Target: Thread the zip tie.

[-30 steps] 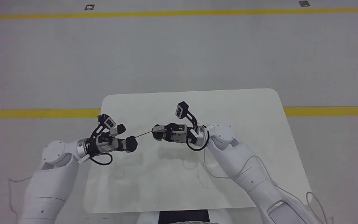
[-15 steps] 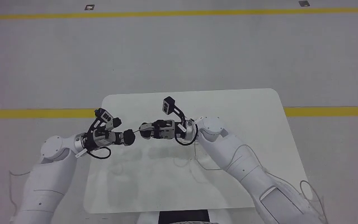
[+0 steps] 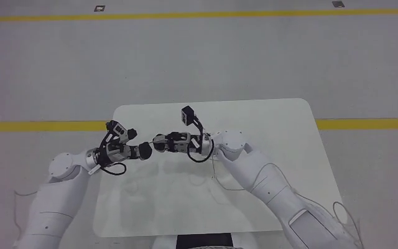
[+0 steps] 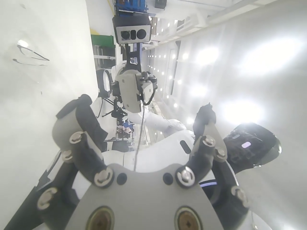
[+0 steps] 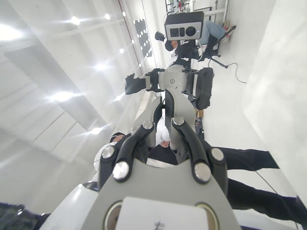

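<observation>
The zip tie (image 4: pixel 139 130) is a thin dark strand held in the air above the white table (image 3: pixel 280 124). My right gripper (image 5: pixel 165 96) is shut on one end of it, and in the left wrist view this gripper (image 4: pixel 144 92) faces the camera head-on. From there the strand runs between the spread fingers (image 4: pixel 81 113) of my left gripper (image 4: pixel 144 104), which is open and does not pinch it. In the top view, the left gripper (image 3: pixel 145 150) and right gripper (image 3: pixel 159 142) nearly meet over the table's left half. The right wrist view has the left gripper (image 5: pixel 168 84) open just beyond the right fingertips.
A thin dark looped reflection shows in the table surface. The table's rounded front edge (image 3: pixel 186 231) is near the robot. Yellow floor lines (image 3: pixel 56 126) run behind the table.
The right arm swung left, carrying the zip tie toward the left gripper. The gap between the two grippers shrank from a long span to almost nothing. The left gripper rose slightly.
</observation>
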Robot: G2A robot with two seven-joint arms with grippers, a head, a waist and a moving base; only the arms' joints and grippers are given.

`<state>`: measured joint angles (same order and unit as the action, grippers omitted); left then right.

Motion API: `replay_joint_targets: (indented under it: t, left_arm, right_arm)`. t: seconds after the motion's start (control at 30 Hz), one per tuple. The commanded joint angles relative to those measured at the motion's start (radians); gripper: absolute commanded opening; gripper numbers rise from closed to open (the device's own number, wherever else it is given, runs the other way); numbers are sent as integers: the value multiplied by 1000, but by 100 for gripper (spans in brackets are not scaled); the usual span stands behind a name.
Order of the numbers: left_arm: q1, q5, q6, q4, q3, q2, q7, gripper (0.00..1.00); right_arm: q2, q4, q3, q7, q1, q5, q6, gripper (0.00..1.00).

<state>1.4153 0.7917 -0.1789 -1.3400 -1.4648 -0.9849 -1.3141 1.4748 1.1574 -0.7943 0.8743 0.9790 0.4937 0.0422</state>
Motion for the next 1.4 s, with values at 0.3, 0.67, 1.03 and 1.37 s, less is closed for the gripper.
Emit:
replay_joint_targets:
  t: [0.3,0.67,1.03,1.37]
  left_arm:
    - [-3,4,1,6,3,1,-9,100]
    - [15,-26,14,-15,4,8,9,89]
    - [13,-53,15,-1,11,14,13,24]
    - [12,-45,13,7,21,17,12,23]
  right_arm:
    - [0,8,3,-13,6,-14,-8,0]
    - [-13,66,-14,-62,36,-86,-42,0]
    - [-20,93,-15,-45,36,-137,-82,0]
    - [-18,97,-9,-56,41,-137,-77,0]
